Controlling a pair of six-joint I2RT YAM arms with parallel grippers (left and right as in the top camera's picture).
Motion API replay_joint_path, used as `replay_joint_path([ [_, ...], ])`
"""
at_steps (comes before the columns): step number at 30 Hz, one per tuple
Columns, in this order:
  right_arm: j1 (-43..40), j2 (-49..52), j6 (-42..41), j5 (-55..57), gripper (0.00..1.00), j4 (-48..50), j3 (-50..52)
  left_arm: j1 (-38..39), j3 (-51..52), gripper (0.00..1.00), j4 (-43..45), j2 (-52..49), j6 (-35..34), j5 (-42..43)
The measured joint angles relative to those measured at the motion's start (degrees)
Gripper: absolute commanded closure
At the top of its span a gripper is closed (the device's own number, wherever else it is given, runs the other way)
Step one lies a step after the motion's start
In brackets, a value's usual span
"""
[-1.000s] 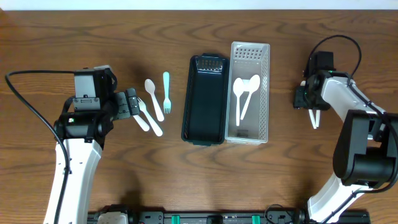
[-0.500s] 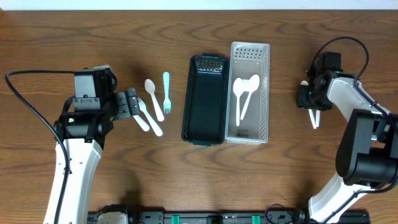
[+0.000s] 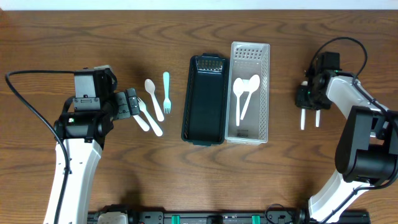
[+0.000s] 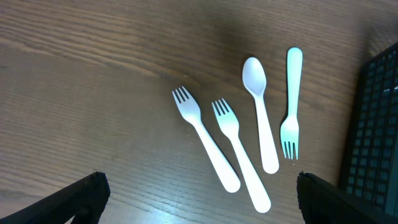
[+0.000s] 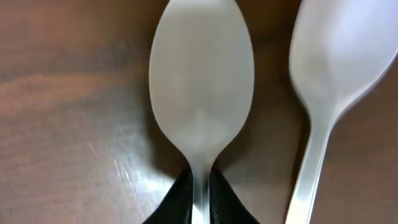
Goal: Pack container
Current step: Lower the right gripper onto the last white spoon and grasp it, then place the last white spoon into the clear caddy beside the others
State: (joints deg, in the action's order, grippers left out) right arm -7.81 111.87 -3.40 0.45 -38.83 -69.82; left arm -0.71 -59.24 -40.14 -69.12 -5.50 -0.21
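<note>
A clear slotted container (image 3: 264,93) holds two white spoons (image 3: 245,92). A black container (image 3: 205,102) stands to its left. My right gripper (image 3: 308,99) is shut on the neck of a white spoon (image 5: 200,93), its jaws (image 5: 200,196) pinching the handle. A second white spoon (image 5: 336,62) lies right beside it. Overhead, both handles (image 3: 303,119) stick out below the gripper. My left gripper (image 3: 133,104) is open and empty (image 4: 202,208) over two white forks (image 4: 214,146), a white spoon (image 4: 261,112) and a teal fork (image 4: 291,99).
The black container's wall (image 4: 376,124) shows at the right edge of the left wrist view. The loose cutlery lies on the wood table (image 3: 93,37) left of the containers. Cables run from both arms.
The right gripper has moved down a little and closed on one spoon; the two spoon handles now lie apart and parallel. The left arm has not moved.
</note>
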Motion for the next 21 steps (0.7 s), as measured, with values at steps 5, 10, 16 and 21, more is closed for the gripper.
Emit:
replay_joint_path([
  [5, 0.17, -2.64, -2.05, -0.24, 0.99, -7.28, -0.87, 0.00, 0.00, 0.02, 0.00, 0.00, 0.00, 0.00],
  [10, 2.54, -14.93, -5.09, -2.62, 0.99, -8.50, -2.45, 0.00, 0.00, 0.02, 0.02, 0.00, 0.00, 0.00],
  [16, 11.30, -26.12, -12.66, -5.53, 0.99, -7.43, -4.79, 0.00, 0.00, 0.02, 0.00, 0.00, 0.00, 0.00],
  [21, 20.06, -22.67, -18.64, -5.84, 0.95, -3.26, -3.30, 0.00, 0.00, 0.02, 0.02, 0.00, 0.00, 0.00],
])
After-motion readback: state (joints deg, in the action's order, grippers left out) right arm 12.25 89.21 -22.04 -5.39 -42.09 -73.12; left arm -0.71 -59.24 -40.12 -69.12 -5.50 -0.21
